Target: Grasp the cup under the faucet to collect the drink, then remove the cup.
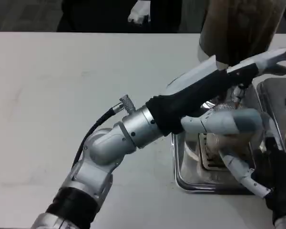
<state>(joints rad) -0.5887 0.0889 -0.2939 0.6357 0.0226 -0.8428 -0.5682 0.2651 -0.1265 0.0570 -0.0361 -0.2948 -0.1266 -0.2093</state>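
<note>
Silver forearm (128, 133) (black cable (93, 133)).

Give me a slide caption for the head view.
Right hand at the cup on the tray under the dispenser; left hand above.

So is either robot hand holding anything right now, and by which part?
Whether the right robot hand grips the cup on the metal tray cannot be told. The left robot hand is up at the dispenser.
</note>
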